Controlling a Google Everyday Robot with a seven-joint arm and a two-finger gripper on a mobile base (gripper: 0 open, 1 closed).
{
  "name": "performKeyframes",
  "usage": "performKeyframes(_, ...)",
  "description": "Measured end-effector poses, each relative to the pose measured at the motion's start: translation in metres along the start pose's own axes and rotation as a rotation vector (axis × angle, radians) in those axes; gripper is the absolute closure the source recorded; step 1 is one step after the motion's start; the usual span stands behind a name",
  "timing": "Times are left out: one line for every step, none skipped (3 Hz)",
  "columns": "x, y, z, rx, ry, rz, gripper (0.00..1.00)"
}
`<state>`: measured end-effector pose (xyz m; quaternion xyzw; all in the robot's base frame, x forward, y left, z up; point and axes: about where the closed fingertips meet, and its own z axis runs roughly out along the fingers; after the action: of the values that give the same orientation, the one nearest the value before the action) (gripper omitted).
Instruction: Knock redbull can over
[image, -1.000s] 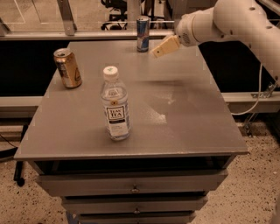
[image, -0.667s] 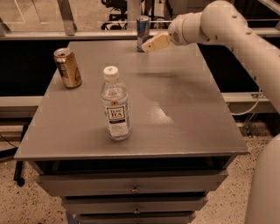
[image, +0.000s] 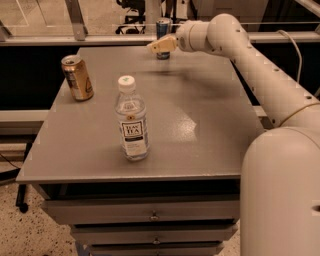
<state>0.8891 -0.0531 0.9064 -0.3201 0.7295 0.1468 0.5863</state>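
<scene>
The redbull can (image: 163, 27), slim and blue-and-silver, stands upright at the far edge of the grey table (image: 200, 130). My gripper (image: 159, 46) reaches in from the right on a white arm and sits right in front of the can, covering its middle. The tan fingers point left, level with the can's lower half. The can's top and base still show above and below the gripper.
A gold can (image: 77, 77) stands upright at the table's left side. A clear plastic bottle with a white cap (image: 131, 120) stands near the front middle. My white arm (image: 260, 75) crosses the table's right side. Drawers sit under the tabletop.
My gripper has swung left along the far edge, from right of the redbull can to directly in front of it. The can still stands upright.
</scene>
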Motion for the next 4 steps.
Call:
performKeyframes(0.003, -0.005, 0.026, -0.004, -0.026, 0.018, 0.00)
performKeyframes(0.007, -0.003, 0.043, -0.022, -0.026, 0.050, 0.17)
performKeyframes(0.011, -0.006, 0.044, -0.021, -0.020, 0.068, 0.41)
performKeyframes(0.011, -0.009, 0.031, -0.021, -0.017, 0.069, 0.65)
